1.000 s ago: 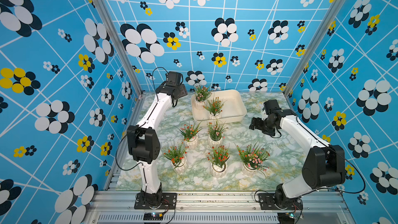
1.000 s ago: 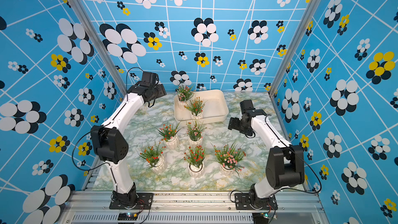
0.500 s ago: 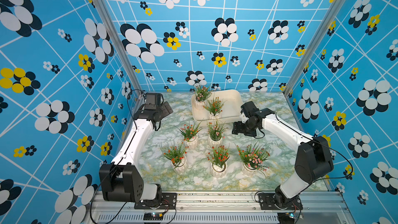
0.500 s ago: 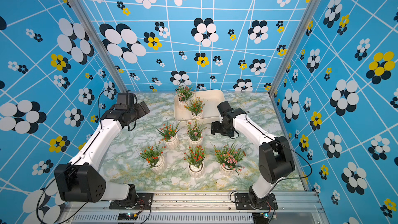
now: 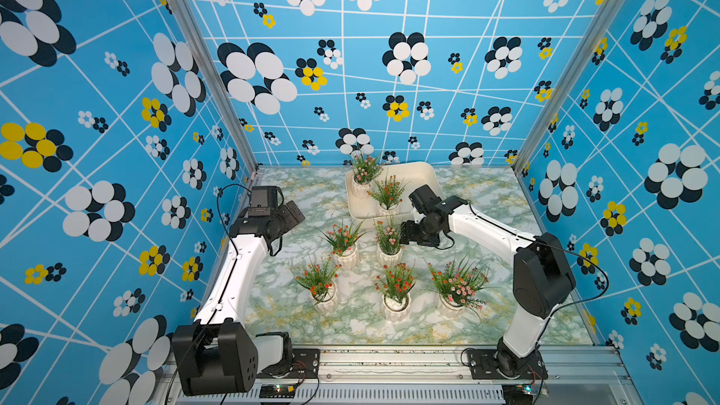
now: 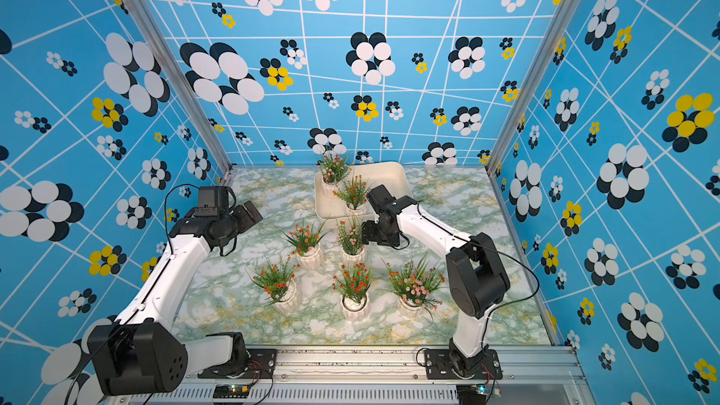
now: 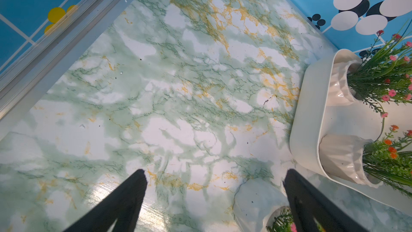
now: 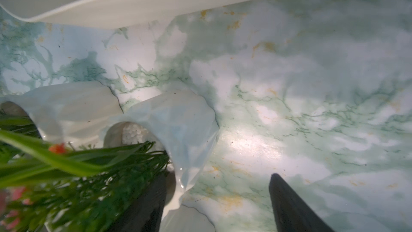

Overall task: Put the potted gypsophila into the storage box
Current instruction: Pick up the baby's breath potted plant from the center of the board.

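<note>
Green-and-gold marbled table (image 5: 487,196) inside a blue booth papered with flower shapes. Cream storage box (image 5: 426,173) at the back centre, already holding two potted gypsophila, one pink (image 5: 363,185) and one orange (image 5: 389,210), both upright along its left side. Five more pots standing on the table in front of it: two in a middle row, three nearer the arm bases.

Left arm pulled back within the last second from the box to the left edge of the table. Left gripper (image 5: 294,214) spread wide and empty; in the left wrist view, left gripper (image 7: 214,175) over bare marble. Probably a drop-off just finished.

Right arm swung in over the same second from the right side toward the middle. Right gripper (image 5: 403,233) now low, just beside the pink-flowered pot (image 5: 389,257) in front of the box. In the right wrist view, right gripper (image 8: 218,175) with jaws apart: one finger buried in foliage against that pot's white wall (image 8: 187,119), the other over bare table. Nothing clamped yet.

Judged meaning: two plants stowed, next pickup beginning, grasp not yet secured.
</note>
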`<state>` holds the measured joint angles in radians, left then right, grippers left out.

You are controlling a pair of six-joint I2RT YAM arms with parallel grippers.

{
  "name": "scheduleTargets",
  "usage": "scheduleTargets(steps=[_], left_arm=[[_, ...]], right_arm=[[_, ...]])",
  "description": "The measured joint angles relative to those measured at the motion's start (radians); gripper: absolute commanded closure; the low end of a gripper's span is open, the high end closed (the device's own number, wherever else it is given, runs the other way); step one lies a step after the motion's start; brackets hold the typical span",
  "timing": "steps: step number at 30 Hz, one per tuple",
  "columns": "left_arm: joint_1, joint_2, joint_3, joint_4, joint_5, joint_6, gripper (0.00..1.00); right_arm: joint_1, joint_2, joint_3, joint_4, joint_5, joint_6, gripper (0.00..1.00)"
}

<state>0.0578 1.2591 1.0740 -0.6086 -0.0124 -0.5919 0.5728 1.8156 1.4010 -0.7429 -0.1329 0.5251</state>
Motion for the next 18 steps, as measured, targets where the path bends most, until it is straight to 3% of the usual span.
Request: scheduleTargets(steps=[6, 18], left_arm=[[0.008, 0.0, 0.0, 0.003, 0.02, 0.0, 0.01], [0.008, 0.0, -0.044, 0.012, 0.041, -0.001, 0.01]], right_arm=[[0.007, 0.028, 0.001, 0.005, -0.001, 0.019, 0.32], [0.055, 0.09, 0.047, 0.023, 0.03, 0.037, 0.58]])
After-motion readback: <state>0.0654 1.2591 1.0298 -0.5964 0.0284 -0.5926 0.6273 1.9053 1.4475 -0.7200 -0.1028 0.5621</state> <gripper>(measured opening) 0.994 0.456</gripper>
